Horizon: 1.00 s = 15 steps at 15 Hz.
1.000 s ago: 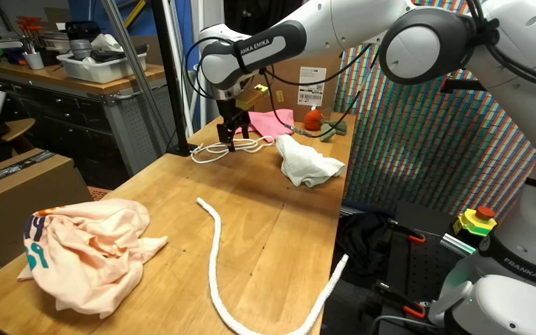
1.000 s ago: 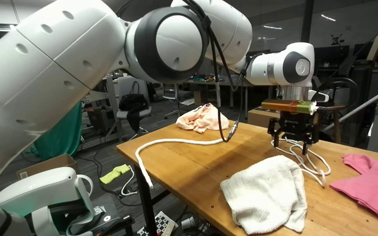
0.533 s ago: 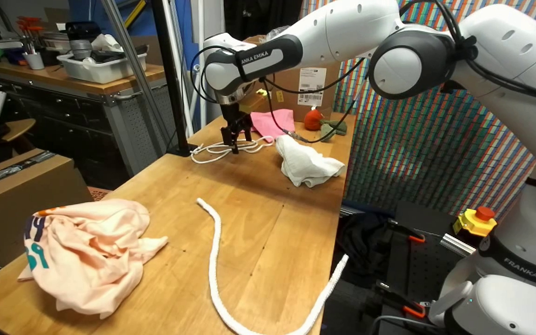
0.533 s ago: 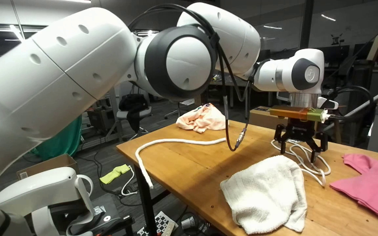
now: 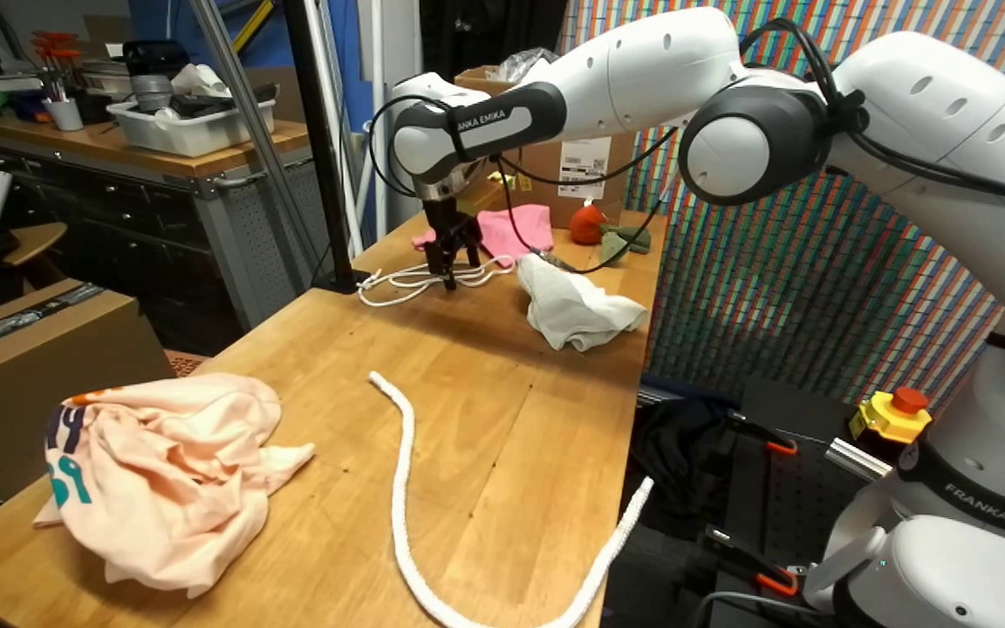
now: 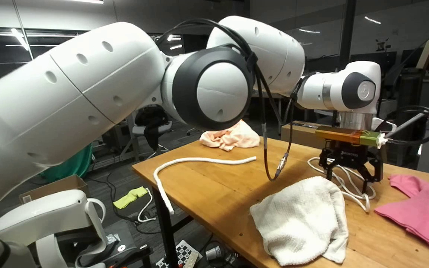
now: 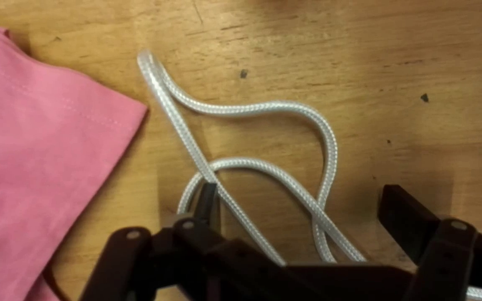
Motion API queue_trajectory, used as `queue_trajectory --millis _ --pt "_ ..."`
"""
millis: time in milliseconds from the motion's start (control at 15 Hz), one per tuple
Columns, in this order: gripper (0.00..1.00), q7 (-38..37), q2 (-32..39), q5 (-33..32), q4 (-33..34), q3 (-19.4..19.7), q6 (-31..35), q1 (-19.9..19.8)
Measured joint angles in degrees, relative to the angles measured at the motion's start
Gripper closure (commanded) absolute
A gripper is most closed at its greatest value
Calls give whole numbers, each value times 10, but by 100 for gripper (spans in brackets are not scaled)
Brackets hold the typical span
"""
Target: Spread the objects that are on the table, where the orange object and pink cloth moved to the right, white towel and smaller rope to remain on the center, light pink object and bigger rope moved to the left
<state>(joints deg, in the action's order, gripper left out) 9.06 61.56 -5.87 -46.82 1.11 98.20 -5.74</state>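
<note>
The gripper (image 6: 346, 184) has come lower over the thin rope (image 7: 241, 162), fingers (image 7: 408, 221) wide and empty, probably for centring it.

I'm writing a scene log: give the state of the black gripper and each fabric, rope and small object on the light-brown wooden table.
Black two-fingered gripper: open
Thin white cord: loosely looped, crossing itself
Thick white rope: laid in a curve, one end overhanging
Light pink fabric with printed lettering: crumpled
White cloth towel: bunched up
Bright pink cloth: lying mostly flat
Small rounded reddish-orange object: resting, whether upright or tilted unclear
</note>
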Motion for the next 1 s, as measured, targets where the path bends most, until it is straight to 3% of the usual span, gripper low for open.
queue_trajectory --millis 67,133,667,933,1000 --pt "25 0 3 0 3 0 0 -1" --pt "26 0 5 0 6 0 0 -2" --pt "87 0 7 1 24 -3 0 1" --pt "100 0 7 1 26 -3 1 5" --pt "98 0 7 1 27 -3 1 6"
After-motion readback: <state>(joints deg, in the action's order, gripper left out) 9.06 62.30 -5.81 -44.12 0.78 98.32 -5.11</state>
